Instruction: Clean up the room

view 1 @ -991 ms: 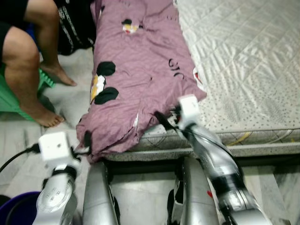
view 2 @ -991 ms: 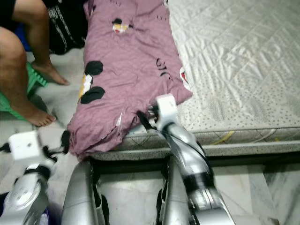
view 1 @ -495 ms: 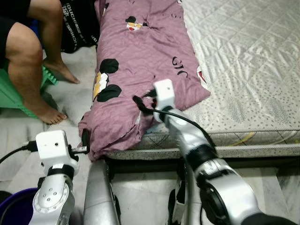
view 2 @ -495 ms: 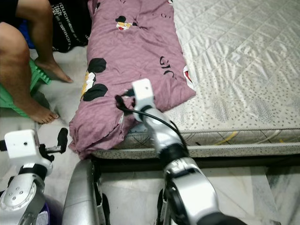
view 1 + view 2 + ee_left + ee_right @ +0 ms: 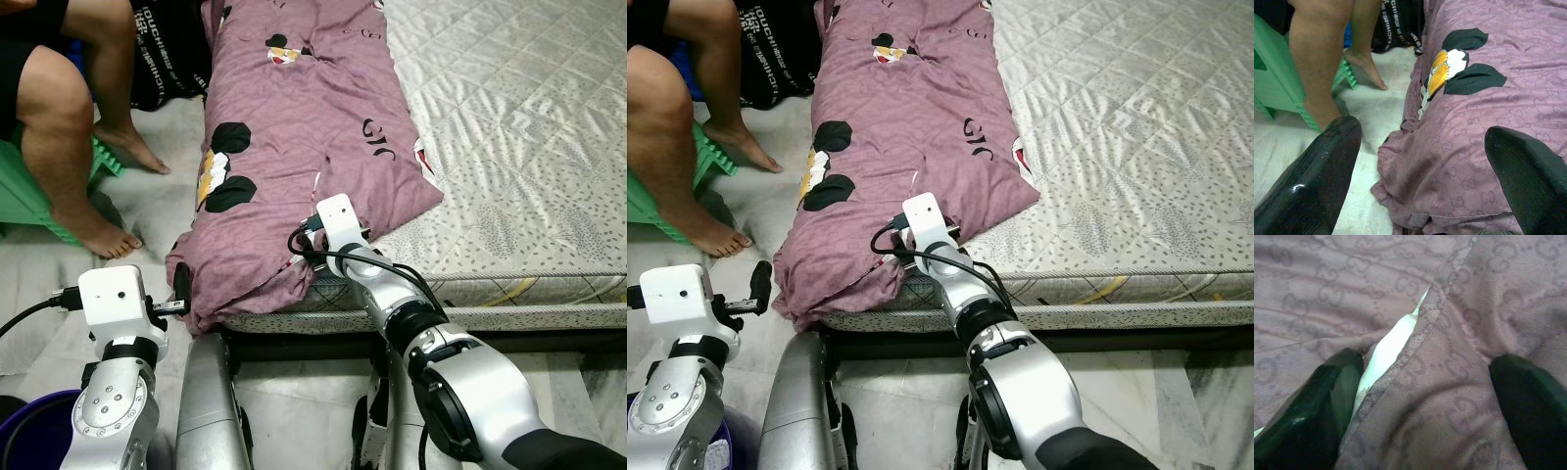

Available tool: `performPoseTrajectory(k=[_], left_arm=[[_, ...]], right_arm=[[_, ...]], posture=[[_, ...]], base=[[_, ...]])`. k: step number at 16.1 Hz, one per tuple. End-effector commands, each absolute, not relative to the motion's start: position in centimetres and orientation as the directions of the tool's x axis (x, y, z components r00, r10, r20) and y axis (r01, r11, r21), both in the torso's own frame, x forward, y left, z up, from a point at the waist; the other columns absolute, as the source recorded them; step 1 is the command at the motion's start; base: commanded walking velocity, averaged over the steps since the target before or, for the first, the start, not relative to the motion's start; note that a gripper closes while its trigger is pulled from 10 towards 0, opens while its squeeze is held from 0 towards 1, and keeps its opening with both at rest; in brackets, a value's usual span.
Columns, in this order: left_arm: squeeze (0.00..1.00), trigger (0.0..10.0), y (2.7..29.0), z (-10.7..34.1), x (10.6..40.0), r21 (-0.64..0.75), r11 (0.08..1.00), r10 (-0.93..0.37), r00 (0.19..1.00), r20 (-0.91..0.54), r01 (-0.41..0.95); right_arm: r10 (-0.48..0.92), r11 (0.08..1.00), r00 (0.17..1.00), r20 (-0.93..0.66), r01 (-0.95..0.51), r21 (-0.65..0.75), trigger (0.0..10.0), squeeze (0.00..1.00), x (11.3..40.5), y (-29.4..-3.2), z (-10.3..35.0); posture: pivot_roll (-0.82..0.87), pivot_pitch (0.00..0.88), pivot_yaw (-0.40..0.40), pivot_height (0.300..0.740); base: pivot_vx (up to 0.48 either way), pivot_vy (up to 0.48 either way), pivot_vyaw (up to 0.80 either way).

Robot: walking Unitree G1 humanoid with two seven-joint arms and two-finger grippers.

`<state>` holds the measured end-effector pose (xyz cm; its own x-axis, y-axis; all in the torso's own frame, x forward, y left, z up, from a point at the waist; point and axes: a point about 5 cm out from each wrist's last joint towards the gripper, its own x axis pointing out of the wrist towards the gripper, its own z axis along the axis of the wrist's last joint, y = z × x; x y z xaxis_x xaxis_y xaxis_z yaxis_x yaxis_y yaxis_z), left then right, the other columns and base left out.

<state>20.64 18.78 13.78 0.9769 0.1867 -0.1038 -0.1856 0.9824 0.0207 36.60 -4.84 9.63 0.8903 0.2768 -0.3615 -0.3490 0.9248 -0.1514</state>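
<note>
A purple blanket (image 5: 294, 127) with cartoon prints lies along the left edge of the mattress (image 5: 529, 127), and its near end droops over the bed corner. My right gripper (image 5: 1420, 396) is open and pushed into a fold of that near end, with purple cloth and a strip of white lining between its fingers (image 5: 1312, 401). In the left eye view its wrist (image 5: 333, 217) sits on the blanket, near the mattress's front edge. My left gripper (image 5: 1420, 166) is open and held low beside the drooping corner (image 5: 201, 304), a little apart from it.
A person's bare legs (image 5: 59, 117) and a green stool (image 5: 24, 201) are on the floor to the left of the bed. A black bag (image 5: 167, 59) lies behind them. A dark blue tub (image 5: 29, 431) stands at my lower left.
My right arm has swung left from the blanket's right edge to the fold at its near end and lowered into it. The left gripper has stayed beside the drooping corner. The camera shifted slightly.
</note>
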Motion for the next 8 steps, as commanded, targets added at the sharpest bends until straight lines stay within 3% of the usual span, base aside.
performPoseTrajectory(k=[1,5,8], left_arm=[[0.0,10.0,19.1,13.5,20.5,0.025,0.978,0.207,0.971,-0.123,-0.206],[0.0,10.0,19.2,13.4,20.8,0.018,0.977,0.213,0.969,-0.125,-0.212],[0.0,10.0,19.1,13.2,20.9,0.0,0.976,0.215,0.968,-0.132,-0.217]], right_arm=[[0.227,0.944,0.887,-0.402,-0.302,-0.133,0.0,0.0,36.5,-5.7,8.9],[0.173,0.971,0.894,-0.414,-0.225,-0.08,0.0,0.0,36.8,-7.1,8.8],[0.112,0.989,0.891,-0.439,-0.143,-0.039,0.0,0.0,36.7,-10.7,8.1]], posture=[[0.18,0.207,0.008,0.534],[0.17,0.199,0.007,0.534],[0.14,0.195,0.004,0.534]], base=[[0.0,0.0,0.0],[0.0,0.0,0.0],[0.0,0.0,0.0]])
